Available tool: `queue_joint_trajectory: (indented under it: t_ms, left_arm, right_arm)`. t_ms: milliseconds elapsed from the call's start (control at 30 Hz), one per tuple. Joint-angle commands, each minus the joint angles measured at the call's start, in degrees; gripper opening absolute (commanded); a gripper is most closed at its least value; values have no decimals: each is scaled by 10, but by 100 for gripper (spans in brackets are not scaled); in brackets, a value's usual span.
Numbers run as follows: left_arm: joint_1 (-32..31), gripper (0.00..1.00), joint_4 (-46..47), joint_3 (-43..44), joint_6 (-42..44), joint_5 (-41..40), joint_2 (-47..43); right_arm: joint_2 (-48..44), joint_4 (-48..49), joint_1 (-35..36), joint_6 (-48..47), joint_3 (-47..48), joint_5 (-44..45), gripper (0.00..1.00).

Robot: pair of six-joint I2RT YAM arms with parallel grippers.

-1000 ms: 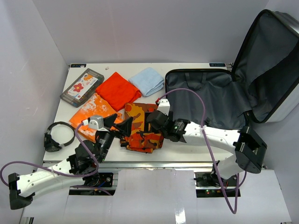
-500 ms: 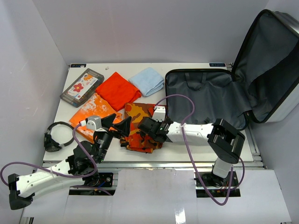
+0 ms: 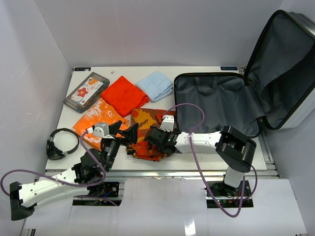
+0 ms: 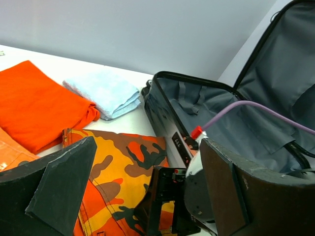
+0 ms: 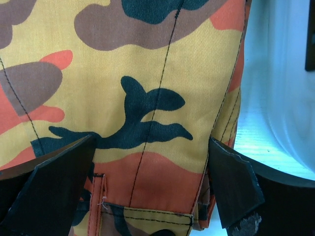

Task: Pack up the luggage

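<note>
In the top view, the left gripper [image 3: 126, 132] is seen with its black wedge-shaped fingers spread wide and nothing between them, at the left edge of a folded camouflage garment [image 3: 147, 132]. The right gripper [image 5: 152, 182] is also opened wide above this garment, and nothing is gripped by it. The garment is made of woven twill in yellow, orange, brown and dark green patches, with black stitched seams. At the left edge of the white table [image 3: 128, 73] a pair of black headphones is laid. Higher in the frame, an orange-and-white patterned cloth [image 3: 96, 115], a plain orange folded cloth [image 3: 124, 96] and a soft light blue towel [image 3: 155, 84] are placed side by side. A flat grey case [image 3: 86, 91] with a red flower is found at the upper left. The luggage [image 3: 221, 105] is lying open at the upper right, its lid [image 3: 285, 64] raised. Dark grey fabric lining with straps is shown inside, within a black zipper rim.
</note>
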Motion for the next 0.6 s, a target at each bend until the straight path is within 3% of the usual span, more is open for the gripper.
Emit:
queue_joint_trajectory:
  t_ms: [0,67,200,300,433,567]
  left_arm:
    - [-3,98,4,9,-4,-28,11]
    - [-3,98,-2,17,-4,-40,17]
    - [-3,98,-29,32,-19,-67,46]
    - [-1,97,-102,47,-88,-63,63]
    - [3,96,-274,78,-194,-62,76]
    - [12,96,-362,86,-253,-42,63]
  right_arm:
    - [-2,-45,-7,62,-35,14,99]
    - [4,-43,-4,60,-37,8,100]
    - [-3,-9,9,25,-57,-5,88]
    - [-18,15,29,-12,-71,-20,82]
    - [-45,29,57,-26,-97,-27,75]
    - [-69,39,75,-29,-128,-33,70]
